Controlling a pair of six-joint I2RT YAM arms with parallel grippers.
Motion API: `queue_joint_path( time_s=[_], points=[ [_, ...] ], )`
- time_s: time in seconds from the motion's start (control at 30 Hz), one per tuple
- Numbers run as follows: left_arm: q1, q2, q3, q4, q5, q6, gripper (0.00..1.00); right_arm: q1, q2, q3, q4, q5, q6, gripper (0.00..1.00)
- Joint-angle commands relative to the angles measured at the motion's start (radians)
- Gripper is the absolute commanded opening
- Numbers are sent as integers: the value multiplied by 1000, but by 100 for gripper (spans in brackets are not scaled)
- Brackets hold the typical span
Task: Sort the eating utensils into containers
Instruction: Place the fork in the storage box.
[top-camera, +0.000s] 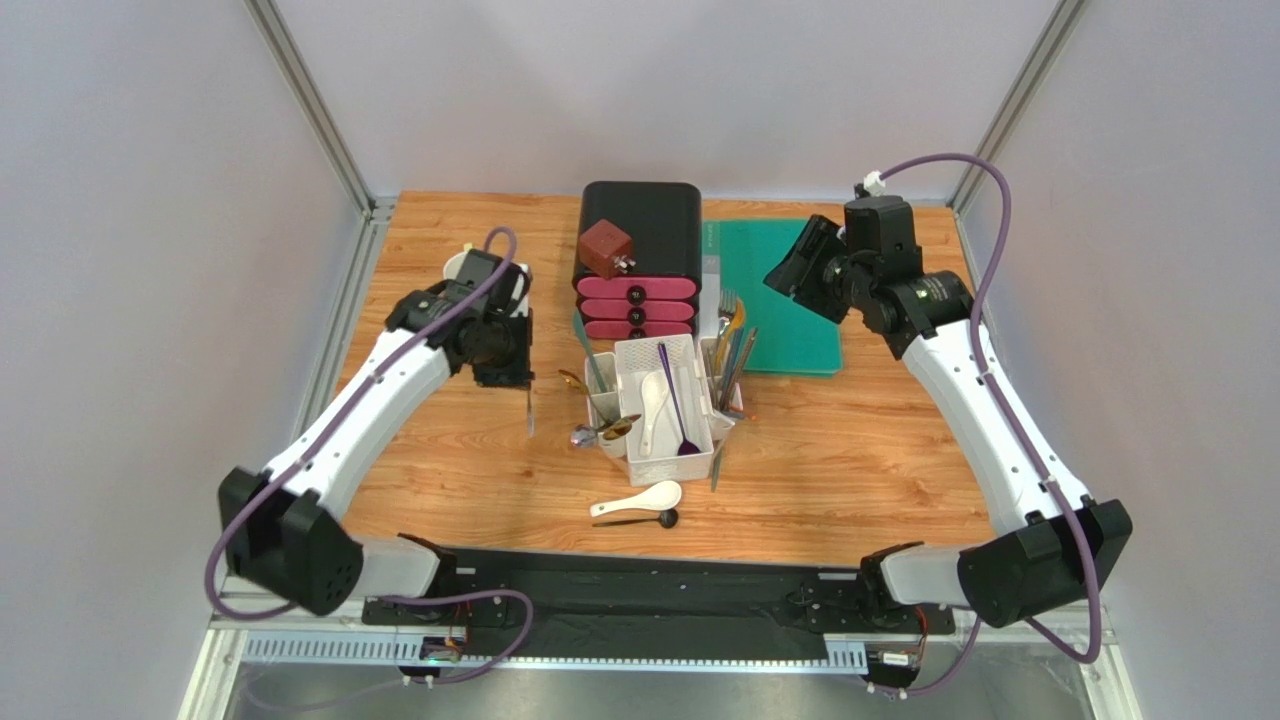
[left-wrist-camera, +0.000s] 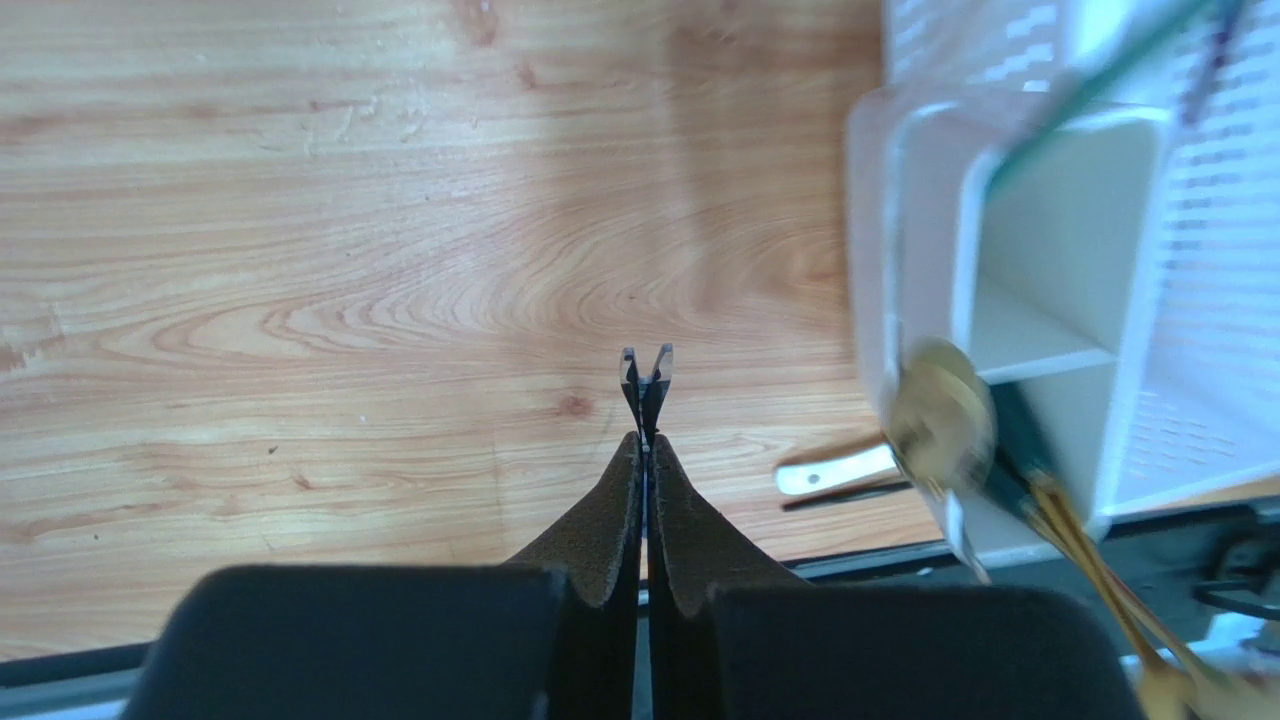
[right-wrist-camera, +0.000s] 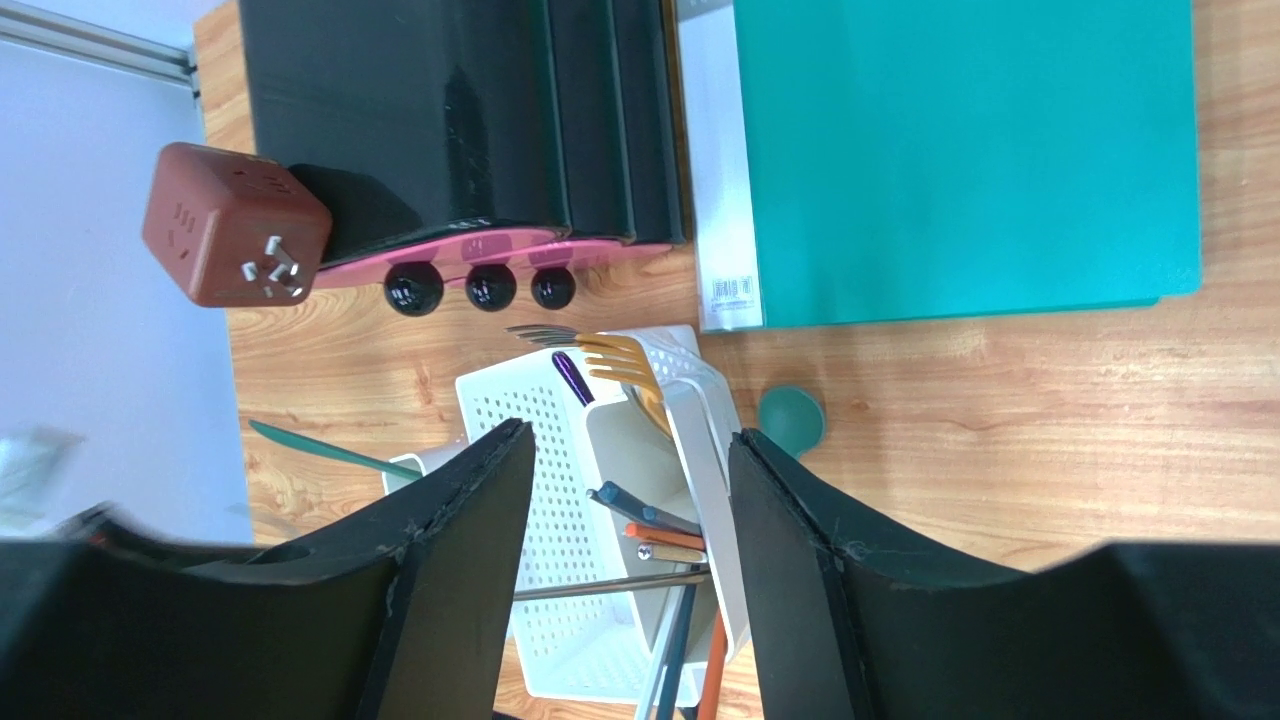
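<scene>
Left gripper (left-wrist-camera: 646, 455): clamped tight on a thin utensil (left-wrist-camera: 646, 375), forked tip poking out past the pads; kind of utensil not clear.
Left gripper place: over bare wood left of the caddy (top-camera: 672, 470), apart from it.
Right gripper (right-wrist-camera: 628, 447): spread wide, nothing between the fingers; raised over the far right of the table by the green mat (top-camera: 789, 308).
Caddy place: mid-table, just in front of the drawer box (top-camera: 642, 225).
Centre bin: white soup spoon (top-camera: 654, 408) and purple spoon (top-camera: 675, 408) lying lengthwise side by side.
Left side bin: gold spoon (left-wrist-camera: 939, 428) jutting out over the near corner.
Right side bin: bundle of sticks and handles (top-camera: 736, 368) leaning out toward the mat.
Far end of caddy: gold fork (right-wrist-camera: 624, 360), tines over the rim.
Loose on the wood: second soup spoon (top-camera: 637, 503) in front of the caddy, near but apart; small black utensil (top-camera: 667, 519) lying along its near side.
On the box: brown cube (top-camera: 607, 248), at the left front.
</scene>
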Motion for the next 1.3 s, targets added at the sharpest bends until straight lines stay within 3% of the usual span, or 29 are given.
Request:
queue_joint_path(
  time_s=[0.0,0.2,0.43,0.57,0.83,1.27],
  points=[
    [-2,-149,43,13,-8,-56,0,-4,35,-4,32,-22,47,56],
    [-4,-271,92,131,162,-51,0,-4,121,67,-52,-28,63,51],
    [-22,-110,239,284,291,-54,0,-7,135,81,-135,27,75,51],
    [-94,14,391,300,294,-16,0,-37,109,46,-138,8,101,51],
    [-195,217,501,383,296,27,0,-83,78,-5,-142,-19,119,50],
    [-278,344,494,533,271,47,0,-96,93,-11,-148,-35,116,50]
  ],
)
